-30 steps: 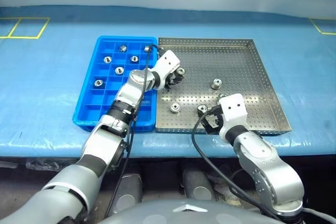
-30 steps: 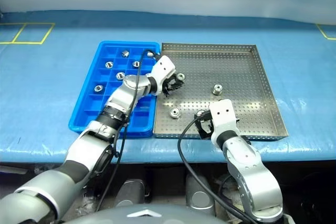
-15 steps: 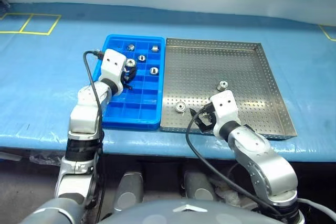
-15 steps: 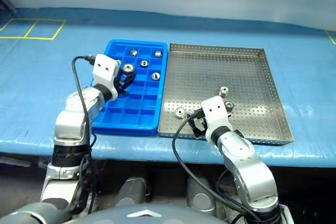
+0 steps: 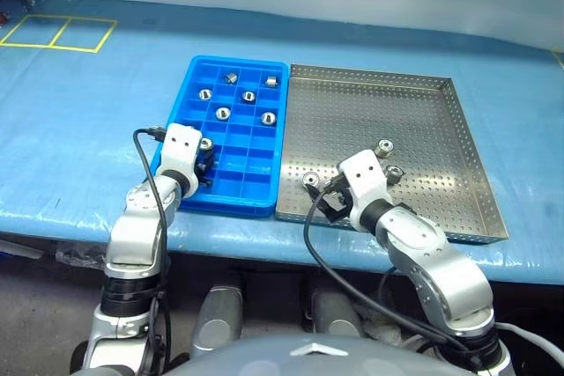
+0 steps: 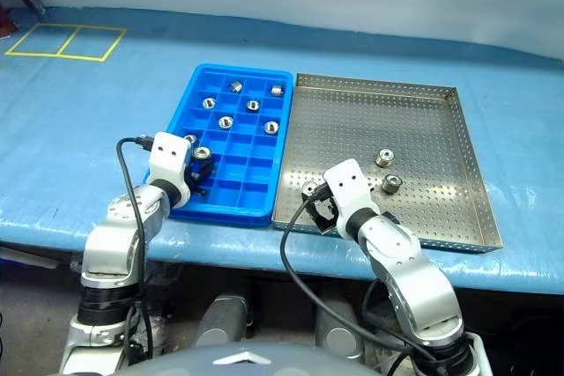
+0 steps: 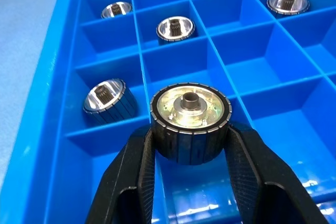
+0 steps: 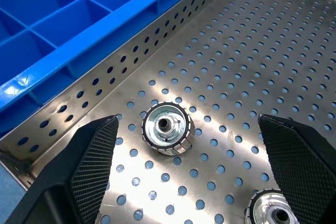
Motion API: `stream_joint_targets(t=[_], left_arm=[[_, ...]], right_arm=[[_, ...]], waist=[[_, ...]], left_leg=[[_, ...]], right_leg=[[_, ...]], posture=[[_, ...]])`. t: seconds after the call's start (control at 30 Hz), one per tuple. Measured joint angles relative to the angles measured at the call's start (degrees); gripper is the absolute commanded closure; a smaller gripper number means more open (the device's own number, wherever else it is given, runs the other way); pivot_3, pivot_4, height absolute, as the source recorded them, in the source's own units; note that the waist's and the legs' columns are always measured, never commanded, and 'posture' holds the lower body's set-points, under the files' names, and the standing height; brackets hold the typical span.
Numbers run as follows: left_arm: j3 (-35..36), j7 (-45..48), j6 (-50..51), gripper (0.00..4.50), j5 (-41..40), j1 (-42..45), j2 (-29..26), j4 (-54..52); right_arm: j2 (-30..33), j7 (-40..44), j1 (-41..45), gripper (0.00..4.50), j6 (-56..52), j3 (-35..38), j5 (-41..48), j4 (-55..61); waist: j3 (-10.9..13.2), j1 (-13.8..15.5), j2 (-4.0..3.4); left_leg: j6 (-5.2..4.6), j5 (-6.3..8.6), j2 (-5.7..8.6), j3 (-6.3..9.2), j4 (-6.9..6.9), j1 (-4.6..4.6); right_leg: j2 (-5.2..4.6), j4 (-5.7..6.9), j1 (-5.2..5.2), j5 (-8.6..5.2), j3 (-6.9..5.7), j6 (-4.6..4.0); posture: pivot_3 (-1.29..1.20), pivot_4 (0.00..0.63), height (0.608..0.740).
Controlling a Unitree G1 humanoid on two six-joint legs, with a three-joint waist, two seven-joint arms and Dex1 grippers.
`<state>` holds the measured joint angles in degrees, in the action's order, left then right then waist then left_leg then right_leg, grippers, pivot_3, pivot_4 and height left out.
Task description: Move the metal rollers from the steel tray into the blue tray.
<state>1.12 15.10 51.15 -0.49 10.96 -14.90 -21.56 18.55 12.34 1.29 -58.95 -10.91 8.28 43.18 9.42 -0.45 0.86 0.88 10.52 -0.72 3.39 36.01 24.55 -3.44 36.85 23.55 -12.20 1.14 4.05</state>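
The blue tray (image 5: 256,184) lies left of the steel tray (image 5: 441,121), rims touching. My left gripper (image 7: 190,132) is shut on a metal roller (image 7: 190,113), holding it just above a compartment at the blue tray's near-left corner (image 5: 205,144). Beside it a roller (image 7: 105,102) sits in a compartment, and several more rollers (image 5: 223,114) lie farther back. My right gripper (image 8: 189,125) stands wide open over the steel tray's near-left part, its fingers on either side of a loose roller (image 8: 167,128), not touching it. Two other rollers (image 5: 383,145) (image 5: 393,173) lie mid-tray.
Both trays rest on a blue table cover (image 5: 88,129) close to its front edge. Yellow tape lines (image 5: 57,34) mark the far left. The steel tray's raised perforated rim (image 8: 131,61) separates the right gripper from the blue tray.
My left gripper has carried a roller from the steel tray leftward to the blue tray's near-left corner. The right gripper stayed open but moved left to another roller. The camera view shifted.
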Motion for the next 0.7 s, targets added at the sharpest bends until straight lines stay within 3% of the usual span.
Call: stream_joint_targets(t=[0.1, 0.4, 0.53, 0.7], left_arm=[[-0.35, -0.03, 0.58, 2.84, -0.27, 0.31, 0.0, 0.0], [-1.39, 1.27, 1.14, 0.02, -1.44, 4.83, -0.97, 2.98], [-6.25, 6.48, -1.2, 0.02, -3.63, 13.03, -1.14, 6.27], [-15.05, 20.37, -10.35, 0.02, -5.58, 24.89, -3.29, 14.34]], right_arm=[[0.03, 0.12, -0.04, 0.0, 0.2, 0.0, -0.03, 0.01], [0.16, -0.8, -1.53, 0.0, 0.2, 0.18, -0.34, 0.86], [-0.07, -1.48, -2.09, 0.0, 0.2, 0.41, -0.62, 2.12], [0.13, -1.93, -3.78, 0.0, 0.95, 1.78, -1.07, 2.97]], waist=[[0.0, 0.0, 0.0], [0.0, 0.36, 0.0], [0.0, -0.03, 0.04], [-0.03, -1.33, -0.02]], left_leg=[[0.0, 0.0, 0.0, 0.0, 0.0, 0.0], [0.01, -0.01, 0.1, 0.06, 0.11, 0.1], [0.01, -0.01, 0.15, 0.01, 0.18, 0.16], [0.0, -0.01, 0.11, -0.03, -0.01, 0.09]], right_leg=[[0.0, 0.0, -0.01, 0.0, 0.0, 0.0], [-0.06, -0.02, -0.01, 0.0, -0.05, 0.0], [-0.11, -0.08, -0.02, 0.04, 0.0, 0.07], [-0.07, -0.05, 0.04, -0.01, 0.01, -0.01]], posture=[[0.04, 0.15, 0.74], [-0.03, 0.15, 0.74], [-0.06, 0.15, 0.74], [-0.09, 0.15, 0.74]])
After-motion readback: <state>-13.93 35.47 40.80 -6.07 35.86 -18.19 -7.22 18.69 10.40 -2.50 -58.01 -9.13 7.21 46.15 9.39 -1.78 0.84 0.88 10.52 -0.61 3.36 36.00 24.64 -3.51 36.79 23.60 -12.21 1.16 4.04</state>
